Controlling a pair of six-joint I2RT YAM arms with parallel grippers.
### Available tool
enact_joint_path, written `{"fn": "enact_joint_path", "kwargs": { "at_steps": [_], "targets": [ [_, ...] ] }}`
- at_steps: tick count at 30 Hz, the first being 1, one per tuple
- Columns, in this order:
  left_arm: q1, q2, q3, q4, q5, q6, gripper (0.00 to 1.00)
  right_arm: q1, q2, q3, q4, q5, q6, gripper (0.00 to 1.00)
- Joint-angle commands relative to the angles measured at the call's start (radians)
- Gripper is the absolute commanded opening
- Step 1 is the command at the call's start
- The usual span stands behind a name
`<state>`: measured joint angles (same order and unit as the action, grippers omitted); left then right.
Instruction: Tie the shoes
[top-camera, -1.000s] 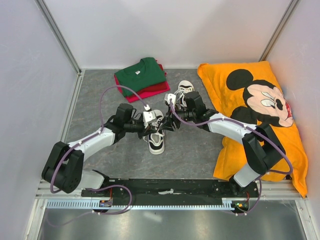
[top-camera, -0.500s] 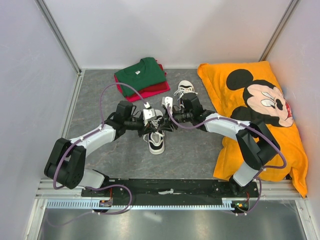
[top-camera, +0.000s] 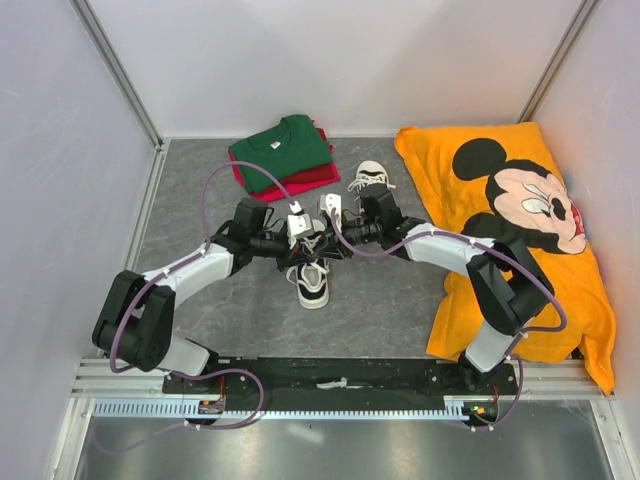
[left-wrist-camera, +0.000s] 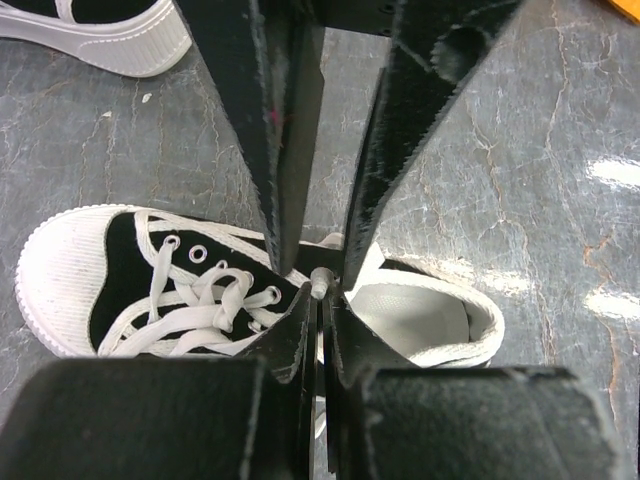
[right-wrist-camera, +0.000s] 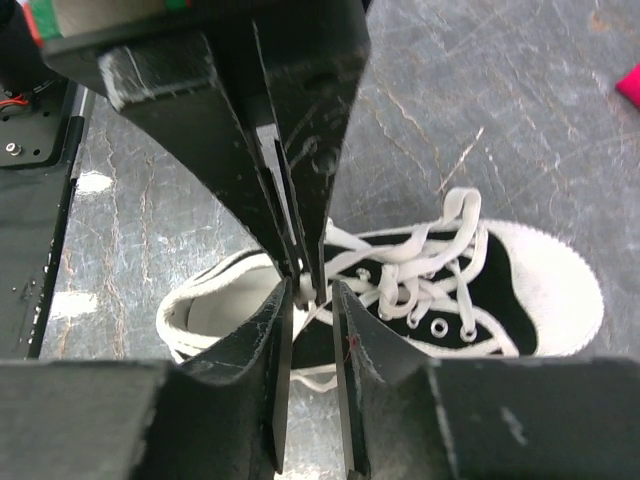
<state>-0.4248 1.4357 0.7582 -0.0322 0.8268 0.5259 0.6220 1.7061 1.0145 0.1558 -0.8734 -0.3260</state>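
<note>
One black sneaker (top-camera: 313, 285) with a white toe cap lies on the grey floor, toe away from me, its white laces loose; it also shows in the left wrist view (left-wrist-camera: 120, 280) and the right wrist view (right-wrist-camera: 500, 290). The second sneaker (top-camera: 370, 178) lies farther back and shows in the left wrist view (left-wrist-camera: 110, 40). Both grippers meet just above the near shoe's opening. My left gripper (top-camera: 312, 245) (left-wrist-camera: 322, 295) is shut on a white lace end (left-wrist-camera: 320, 283). My right gripper (top-camera: 326, 241) (right-wrist-camera: 312, 300) faces it with its jaws a little apart around the same lace end (right-wrist-camera: 305, 292).
A folded green shirt (top-camera: 282, 150) lies on a red one at the back. An orange Mickey Mouse cloth (top-camera: 520, 220) covers the right side. Walls stand on three sides, and the black base rail (top-camera: 340, 378) runs along the near edge.
Both grippers have hardly moved. The right gripper's fingertips still meet the left gripper's over the near shoe.
</note>
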Motion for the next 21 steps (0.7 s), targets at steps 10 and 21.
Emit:
{"fn": "enact_joint_path", "kwargs": {
  "at_steps": [10, 21],
  "targets": [
    [0.026, 0.034, 0.070, -0.034, 0.080, 0.040, 0.09, 0.016, 0.053, 0.119, -0.133, -0.070, -0.122, 0.00],
    [0.095, -0.089, -0.097, 0.248, 0.023, -0.211, 0.46, -0.008, 0.047, 0.081, 0.028, -0.013, 0.175, 0.00]
  ]
}}
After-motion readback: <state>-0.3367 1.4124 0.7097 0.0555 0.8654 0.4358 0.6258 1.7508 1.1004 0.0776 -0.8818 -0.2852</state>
